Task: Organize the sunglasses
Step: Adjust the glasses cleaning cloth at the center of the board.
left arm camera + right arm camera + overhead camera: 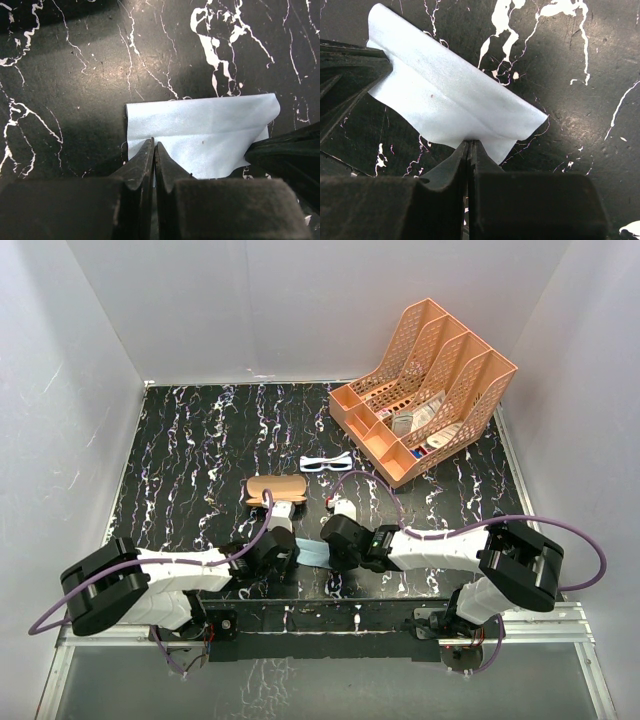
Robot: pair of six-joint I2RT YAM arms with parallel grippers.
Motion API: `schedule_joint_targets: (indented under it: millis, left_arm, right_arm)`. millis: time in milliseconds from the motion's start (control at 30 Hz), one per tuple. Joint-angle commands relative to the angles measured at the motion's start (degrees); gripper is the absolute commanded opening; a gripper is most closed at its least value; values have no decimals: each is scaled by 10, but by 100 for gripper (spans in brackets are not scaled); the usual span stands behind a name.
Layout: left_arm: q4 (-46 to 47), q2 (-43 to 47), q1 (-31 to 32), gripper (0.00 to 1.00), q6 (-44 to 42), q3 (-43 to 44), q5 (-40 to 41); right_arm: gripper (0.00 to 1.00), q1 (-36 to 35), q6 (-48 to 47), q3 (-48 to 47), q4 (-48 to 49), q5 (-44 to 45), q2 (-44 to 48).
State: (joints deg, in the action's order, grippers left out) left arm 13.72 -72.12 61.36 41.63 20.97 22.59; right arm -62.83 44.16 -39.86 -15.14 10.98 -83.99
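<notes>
You will find no text, label, brand, number or sign that can be read in any of the views. The small pale packets [407, 422] lying in the peach-orange slotted plastic file organiser [470, 352] carry dark and red marks, but in the top view they are too small for you to make out as letters or figures. The pale blue square cloth [200, 132] shows you a plain face in both wrist views.
</notes>
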Motion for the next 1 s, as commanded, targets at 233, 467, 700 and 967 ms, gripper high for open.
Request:
schedule_joint_targets:
  millis: [233,467,700,967]
  left_arm:
    - [-31,-27,3,0,31,3,18]
    - [-61,-6,3,0,43,9,15]
    - [-117,-5,12,0,74,28,35]
    - [-139,-16,16,0,86,45,57]
  right_arm:
    - [0,38,-31,22,-86,4,15]
    - [0,49,-53,13,-97,2,7]
    - [0,78,-81,-2,-102,-9,-2]
    - [0,87,-84,6,-96,-18,4]
